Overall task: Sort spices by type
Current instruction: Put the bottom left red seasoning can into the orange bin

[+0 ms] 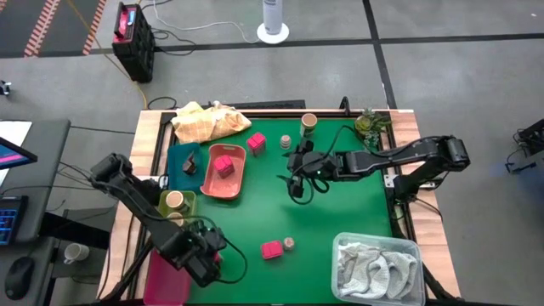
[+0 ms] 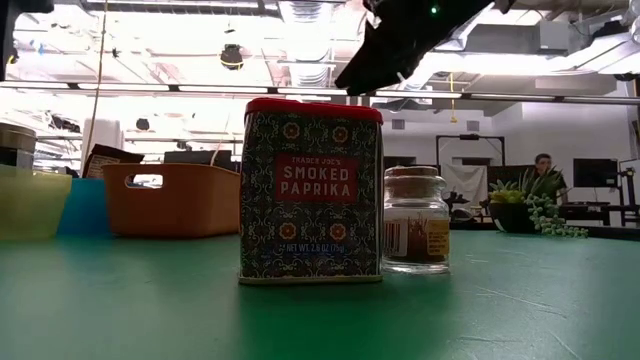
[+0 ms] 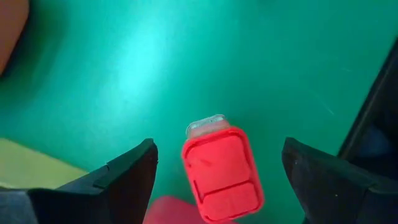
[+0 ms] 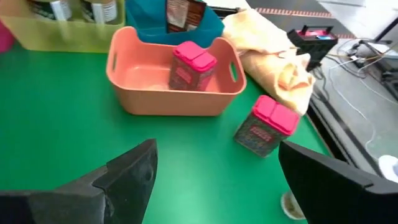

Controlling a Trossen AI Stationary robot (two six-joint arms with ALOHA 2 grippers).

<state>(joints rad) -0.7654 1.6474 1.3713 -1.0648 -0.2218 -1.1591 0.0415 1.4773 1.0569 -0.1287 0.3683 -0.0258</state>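
A pink-lidded paprika tin [image 1: 271, 249] stands on the green mat with a small clear jar [image 1: 289, 244] beside it. Both fill the low view, the tin [image 2: 312, 190] and the jar [image 2: 415, 220]. My left gripper [image 1: 219, 249] is open just left of this tin. In its wrist view another tin [image 3: 221, 174] lies ahead of the open gripper [image 3: 217, 146], untouched. My right gripper [image 1: 297, 189] hovers open over mid-table [image 4: 216, 148]. Another tin [image 4: 189, 65] stands in the salmon tray [image 4: 124, 74], and a fourth [image 4: 267, 127] stands on the mat beside it. A tan cup [image 1: 308, 123] and a jar [image 1: 286, 142] stand farther back.
The lime tray [image 1: 185, 210] holds two jars, and the teal tray [image 1: 177, 153] holds a dark wedge [image 1: 189, 163]. The magenta tray [image 1: 166, 276] sits under my left arm. A yellow cloth [image 1: 208, 121] lies at the far left, a clear bin of grey-white cloth [image 1: 378, 263] near right, and a plant [image 1: 367, 123] far right.
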